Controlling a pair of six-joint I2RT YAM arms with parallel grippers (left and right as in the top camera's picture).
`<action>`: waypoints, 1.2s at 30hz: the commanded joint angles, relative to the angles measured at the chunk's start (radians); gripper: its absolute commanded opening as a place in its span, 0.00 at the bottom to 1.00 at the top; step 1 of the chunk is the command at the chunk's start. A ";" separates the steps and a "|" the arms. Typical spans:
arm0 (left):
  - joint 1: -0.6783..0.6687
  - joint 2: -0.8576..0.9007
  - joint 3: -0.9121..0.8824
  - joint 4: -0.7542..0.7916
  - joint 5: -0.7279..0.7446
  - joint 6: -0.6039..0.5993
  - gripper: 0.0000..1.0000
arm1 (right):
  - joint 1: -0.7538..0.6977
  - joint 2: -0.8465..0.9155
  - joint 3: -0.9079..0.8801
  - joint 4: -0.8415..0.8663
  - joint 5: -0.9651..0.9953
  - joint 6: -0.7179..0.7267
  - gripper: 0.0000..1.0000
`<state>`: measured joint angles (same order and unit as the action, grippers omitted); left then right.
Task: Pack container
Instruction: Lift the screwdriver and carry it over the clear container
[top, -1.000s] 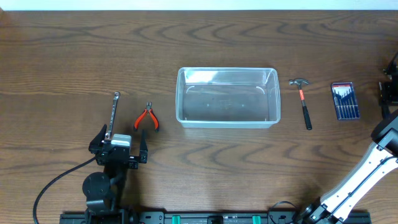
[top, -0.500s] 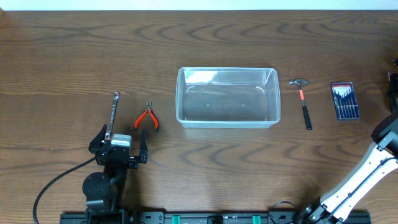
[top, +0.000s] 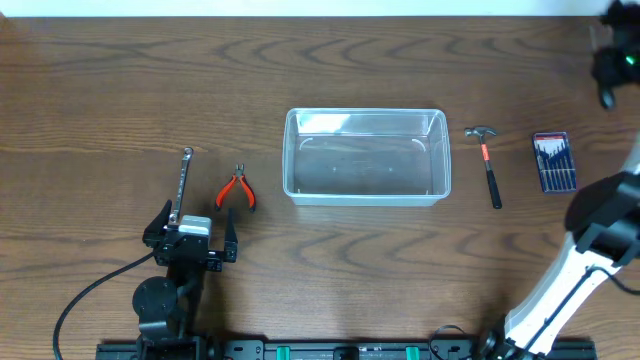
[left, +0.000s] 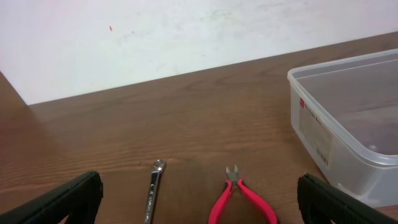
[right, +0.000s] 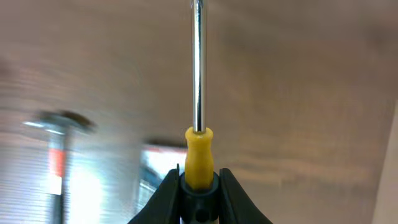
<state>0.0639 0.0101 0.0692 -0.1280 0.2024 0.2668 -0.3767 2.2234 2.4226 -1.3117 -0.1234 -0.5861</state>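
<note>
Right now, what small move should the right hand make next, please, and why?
Probably carry the right hand leftward toward the container: it is shut on a yellow-handled screwdriver, sits near the table's far right corner in the overhead view, and the container looks empty.

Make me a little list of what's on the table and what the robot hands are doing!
container: clear tub in the middle, looks empty
left of it: wrench, red pliers
right of it: hammer, screwdriver set
left gripper: open, holding nothing, near the wrench and pliers
right gripper: shut on a yellow-handled screwdriver
</note>
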 joint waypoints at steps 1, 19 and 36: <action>0.004 -0.006 -0.029 -0.008 -0.005 0.009 0.98 | 0.095 -0.065 0.018 -0.002 -0.043 0.029 0.01; 0.004 -0.006 -0.029 -0.008 -0.005 0.009 0.98 | 0.644 -0.092 0.018 -0.155 -0.114 -0.082 0.02; 0.004 -0.006 -0.029 -0.008 -0.005 0.009 0.98 | 0.841 -0.091 -0.217 -0.171 -0.090 -0.182 0.04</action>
<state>0.0639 0.0101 0.0692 -0.1280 0.2024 0.2668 0.4591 2.1548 2.2513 -1.4994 -0.2115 -0.7403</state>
